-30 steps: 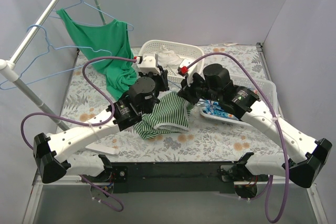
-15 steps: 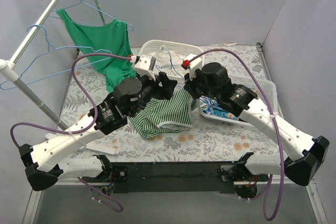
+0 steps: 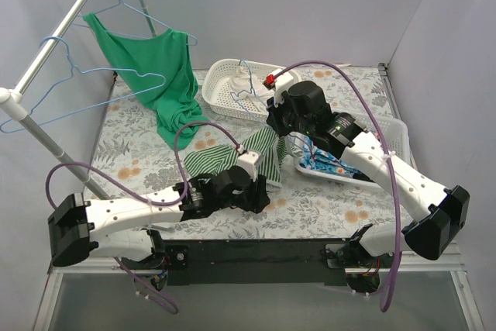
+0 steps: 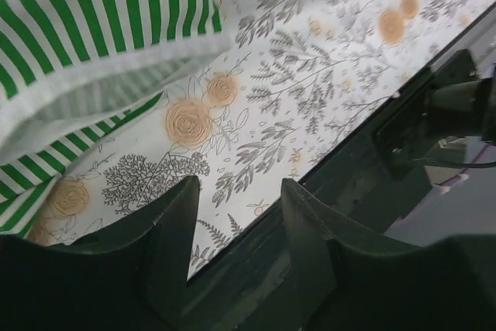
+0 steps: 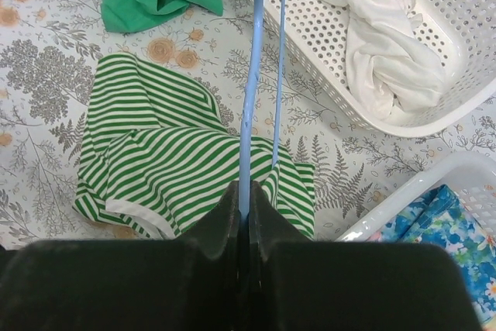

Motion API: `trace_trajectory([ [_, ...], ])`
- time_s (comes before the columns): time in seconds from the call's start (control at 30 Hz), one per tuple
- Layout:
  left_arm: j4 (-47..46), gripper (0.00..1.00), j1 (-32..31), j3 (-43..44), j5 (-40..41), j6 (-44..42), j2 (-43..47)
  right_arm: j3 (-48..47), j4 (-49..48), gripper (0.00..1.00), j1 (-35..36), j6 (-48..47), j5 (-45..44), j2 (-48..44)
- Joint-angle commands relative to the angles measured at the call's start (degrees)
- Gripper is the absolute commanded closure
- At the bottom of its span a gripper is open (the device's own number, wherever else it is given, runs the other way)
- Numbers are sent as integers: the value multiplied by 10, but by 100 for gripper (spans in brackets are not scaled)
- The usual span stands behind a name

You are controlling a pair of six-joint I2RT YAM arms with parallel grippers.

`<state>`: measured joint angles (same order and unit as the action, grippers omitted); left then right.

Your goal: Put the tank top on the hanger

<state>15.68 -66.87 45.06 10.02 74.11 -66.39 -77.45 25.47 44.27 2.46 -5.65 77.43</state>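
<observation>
Wire clamped tight: pinching the hanger between the pressed-together fingers of the right gripper, holding it over the right part of the tank top, blue wire running on toward the far edge of the desk; cannot tell whether wire and cloth are touching. Lying crumpled near the middle of the desk, a little toward the near edge, stripes up. Hanging spread and empty at the near edge as the left gripper, just beside the tank top's white trim. Cradling a bunched white cloth inside the white basket at the far edge. Keeping a blue floral cloth in a second basket by the right edge.
</observation>
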Motion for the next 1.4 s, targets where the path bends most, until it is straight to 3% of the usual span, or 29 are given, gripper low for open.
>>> trace_trajectory([
  [0.0, -99, 53, -13, -21, 46, 41, -59, -37, -28, 99, -3, 12, 8, -6],
  [0.33, -223, 53, -14, 16, 180, 11, -201, -19, -25, 99, -5, 31, 24, -25],
  [0.53, -273, 51, -16, 8, 164, -12, -196, -10, -24, 99, -4, 39, 34, -29],
  [0.83, -287, 46, -17, 20, 235, 16, -238, -9, -25, 99, -4, 45, 44, -25],
  [0.97, -329, 52, -17, 5, 282, 19, -244, -11, -24, 99, -4, 50, 52, -25],
  [1.17, -371, 71, -17, -17, 300, 19, -233, -11, -20, 99, -4, 51, 46, -34],
  [1.33, -373, 100, -16, -65, 284, 17, -149, -3, -10, 99, -4, 38, 17, -50],
  [1.37, -365, 100, -16, -73, 280, 24, -111, -1, -7, 99, -4, 35, 13, -55],
])
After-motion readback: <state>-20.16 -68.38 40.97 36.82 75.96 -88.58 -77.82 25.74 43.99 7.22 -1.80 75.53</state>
